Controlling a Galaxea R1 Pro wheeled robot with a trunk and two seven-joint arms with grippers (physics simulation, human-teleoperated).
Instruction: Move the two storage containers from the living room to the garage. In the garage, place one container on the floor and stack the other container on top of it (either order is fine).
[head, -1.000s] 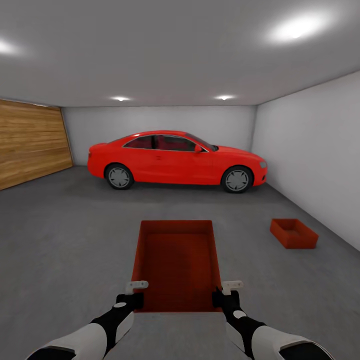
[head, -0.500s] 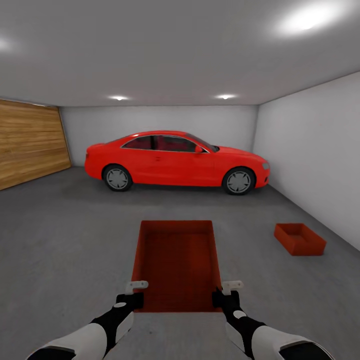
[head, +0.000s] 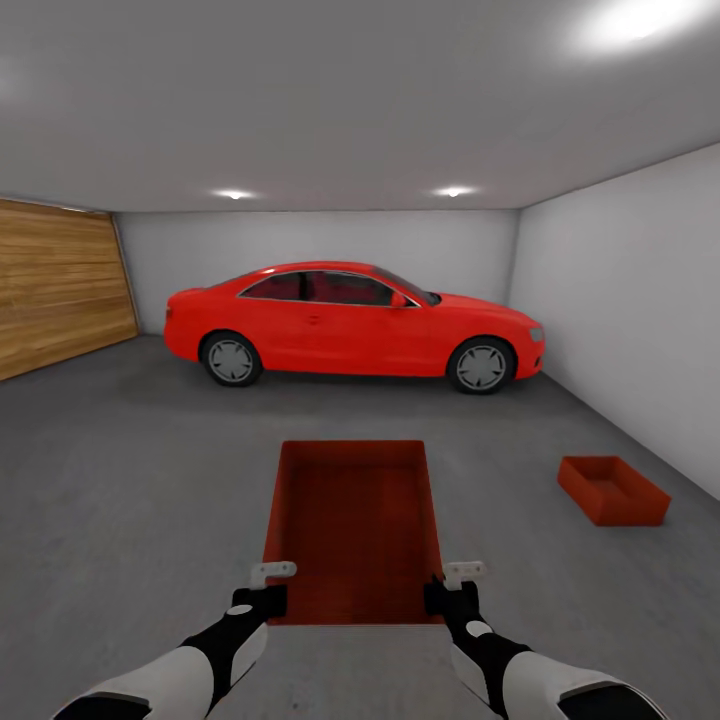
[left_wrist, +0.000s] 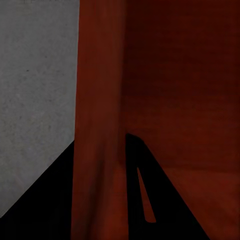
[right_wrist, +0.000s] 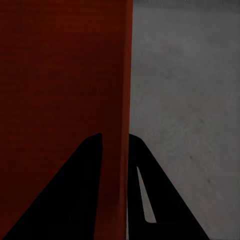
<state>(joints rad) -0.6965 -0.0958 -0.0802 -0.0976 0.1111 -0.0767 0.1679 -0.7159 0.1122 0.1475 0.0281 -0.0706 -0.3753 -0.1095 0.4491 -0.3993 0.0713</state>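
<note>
Garage interior: plain white walls, dark grey matte concrete-like floor, wide wooden plank door at left, recessed ceiling lights on.

Shiny red two-door car parked side-on at the far wall, nose toward the right. No badge, plate or other writing can be read on it or anywhere else in view.

Carried item: orange-red rectangular open-top storage container, thin-walled, no lid, held out in front of the trunk above the floor, long axis pointing away from the robot toward the car. Interior bare.

Left gripper: at the near left corner of the held container. In the left wrist view its dark fingers stand one on either side of the container's thin side wall, clamped on it; grey floor shows beyond the wall.

Right gripper: at the near right corner. In the right wrist view the fingers likewise straddle the opposite side wall, pinched tight on it.

Both forearms, white shells with black wrists, reach in from the lower edge of the head view, roughly symmetric.

Second orange-red open-top storage container: resting on the garage floor ahead and to the right, near the right-hand wall, well apart from the held one and well short of the car. Upright, set at a slight angle to the wall.
</note>
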